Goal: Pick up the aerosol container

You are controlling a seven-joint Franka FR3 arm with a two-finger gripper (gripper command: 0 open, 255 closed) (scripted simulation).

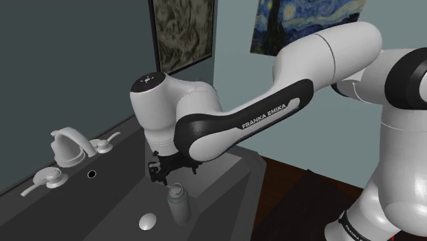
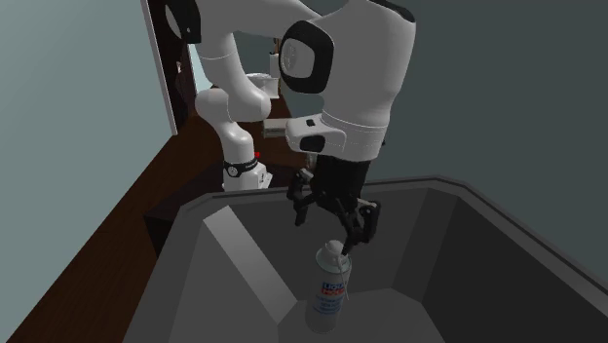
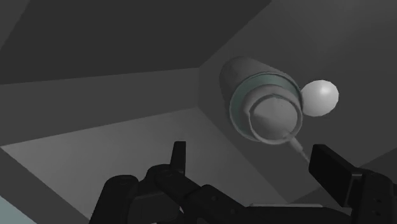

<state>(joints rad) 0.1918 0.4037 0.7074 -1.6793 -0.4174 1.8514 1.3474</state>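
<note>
At the shoulder view's left, a pale faucet stands on the dark worktop. Lower middle, a white oval knob lies in the grey sink. Right of it the aerosol can stands upright. The gripper hangs just above its cap, fingers spread wide, holding nothing.

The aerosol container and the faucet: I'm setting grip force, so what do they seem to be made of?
The aerosol container looks like thin metal: smooth grey body, soft sheen, printed blue-and-red label, though the render leaves it open. The faucet is drawn plain light grey, satin, possibly brushed metal; nothing settles it.
</note>
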